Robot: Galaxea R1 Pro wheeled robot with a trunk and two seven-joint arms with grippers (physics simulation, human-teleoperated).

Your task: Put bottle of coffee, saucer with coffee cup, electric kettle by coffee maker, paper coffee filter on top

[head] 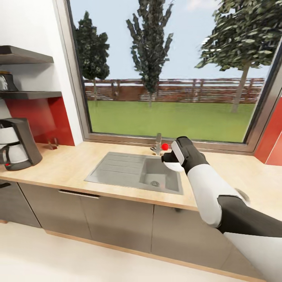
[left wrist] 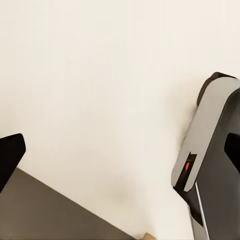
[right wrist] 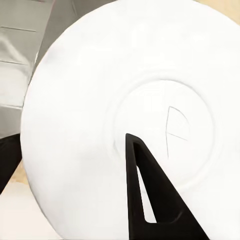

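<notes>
The kitchen countertop (head: 74, 164), a long tan wood-grain slab, is seen under a wide window (head: 168, 70), with a grey steel sink (head: 135, 172) set into it below the glass. The coffee maker (head: 17, 143), black with a white upper band and a pale carafe, stands on the worktop well to the left of the sink. Above it, the kitchen shelf (head: 31, 94) is mounted as a thin dark board, and the bottle of coffee (head: 7, 81) is partly seen on it at the frame edge. Grey cabinet fronts (head: 117, 219) are noted beneath the sink and red wall panels (head: 43, 117) behind the coffee maker.

The saucer (right wrist: 120, 115), round and plain white, is clamped by the right gripper (head: 169, 158) over the sink's right end, beside the tap (head: 158, 144); one dark finger (right wrist: 150, 195) lies across its upper face. The left gripper is open and empty.
</notes>
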